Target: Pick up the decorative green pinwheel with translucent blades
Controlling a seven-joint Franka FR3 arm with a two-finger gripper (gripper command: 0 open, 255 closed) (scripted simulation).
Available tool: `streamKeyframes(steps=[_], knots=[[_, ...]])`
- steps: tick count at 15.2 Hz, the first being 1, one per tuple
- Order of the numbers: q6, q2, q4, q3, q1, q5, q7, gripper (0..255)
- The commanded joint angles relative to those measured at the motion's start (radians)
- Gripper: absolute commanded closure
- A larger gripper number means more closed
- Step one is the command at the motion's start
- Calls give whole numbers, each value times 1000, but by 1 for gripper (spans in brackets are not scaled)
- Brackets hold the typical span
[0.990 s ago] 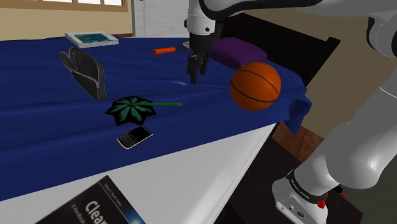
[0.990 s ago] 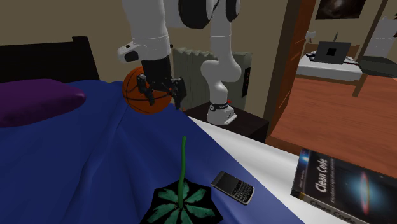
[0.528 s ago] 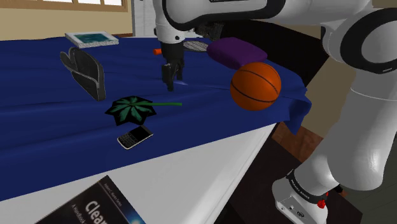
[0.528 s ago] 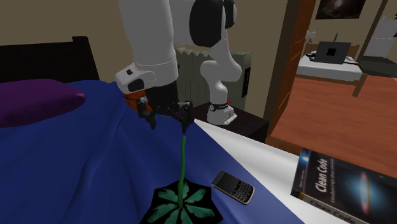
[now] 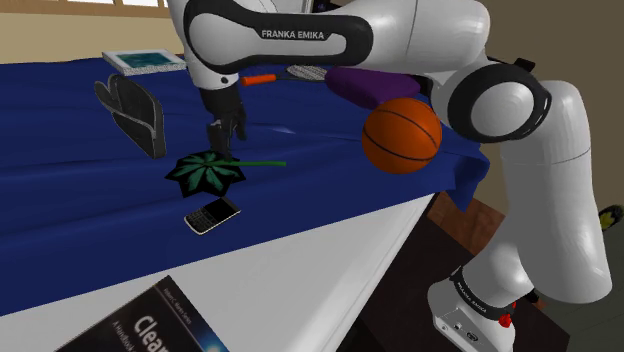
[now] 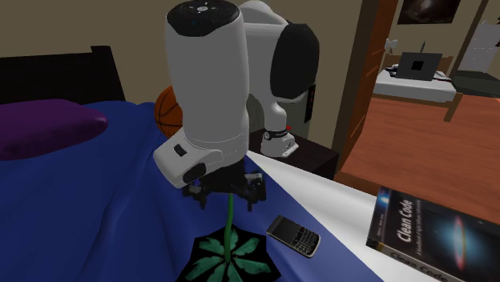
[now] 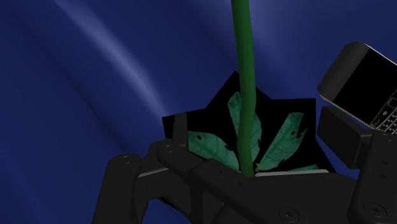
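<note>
Fingers: the gripper is open. Its two black fingers stand apart and clasp nothing.
Pinwheel: the green pinwheel lies flat on the blue cloth, directly beneath the fingers. Its stem runs between them, untouched.
Risk, grasp: the stem is thin and lies on the cloth. Closing too high likely misses it; closing too low likely pinches cloth as well.
Risk, slip: a thin stem may pivot between the fingers.
Risk, phone: the black phone lies just beside one finger. A sideways correction could knock it.
Hidden: the gripper's own body covers part of the blades in the wrist view. The gap between fingertips and cloth cannot be judged.
Far: the basketball sits well apart from the fingers.
</note>
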Motion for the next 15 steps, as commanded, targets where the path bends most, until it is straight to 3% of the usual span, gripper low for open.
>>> streamKeyframes(steps=[1, 10, 11, 15], knots=[[-24, 60, 80, -3, 24, -14, -9, 0], [62, 63, -5, -4, 14, -16, 2, 0], [61, 64, -4, -4, 14, -16, 2, 255], [62, 63, -5, -4, 14, -16, 2, 255]])
